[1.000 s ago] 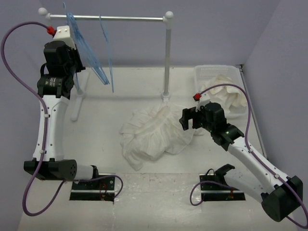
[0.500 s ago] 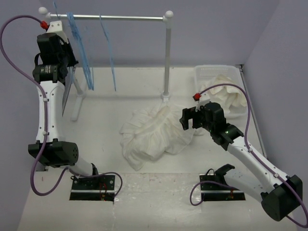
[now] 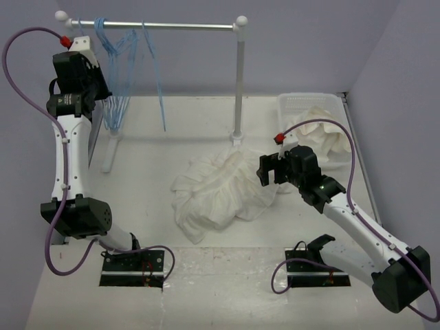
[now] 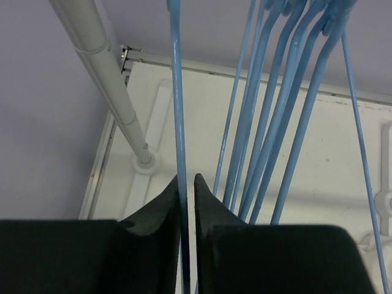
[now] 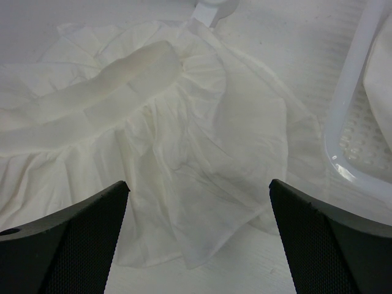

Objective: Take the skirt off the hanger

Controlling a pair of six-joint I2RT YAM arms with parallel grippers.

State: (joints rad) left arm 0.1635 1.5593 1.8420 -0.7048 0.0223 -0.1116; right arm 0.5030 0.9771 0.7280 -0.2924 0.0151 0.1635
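The skirt (image 3: pixel 220 189), a large white gathered garment, lies heaped on the table in the middle, off any hanger. It fills the right wrist view (image 5: pixel 184 122). My right gripper (image 3: pixel 269 169) is open and empty just above the skirt's right edge, its fingers wide apart (image 5: pixel 199 184). My left gripper (image 3: pixel 96 72) is raised at the rail's left end and shut on one thin light-blue wire of a hanger (image 4: pixel 178 92). The wire runs between the two fingertips (image 4: pixel 187 179). Several like hangers (image 3: pixel 118 65) hang bunched beside it.
A white rack with a rail (image 3: pixel 179 26) and a right post (image 3: pixel 239 82) stands at the back. One more blue hanger (image 3: pixel 155 69) hangs apart on the rail. A white basket (image 3: pixel 295 103) at the back right holds a creamy cloth (image 3: pixel 322 137).
My left gripper has moved down and left with the hanger to the rail's left end. The hangers have swung and now bunch together. The right arm and skirt have not moved.
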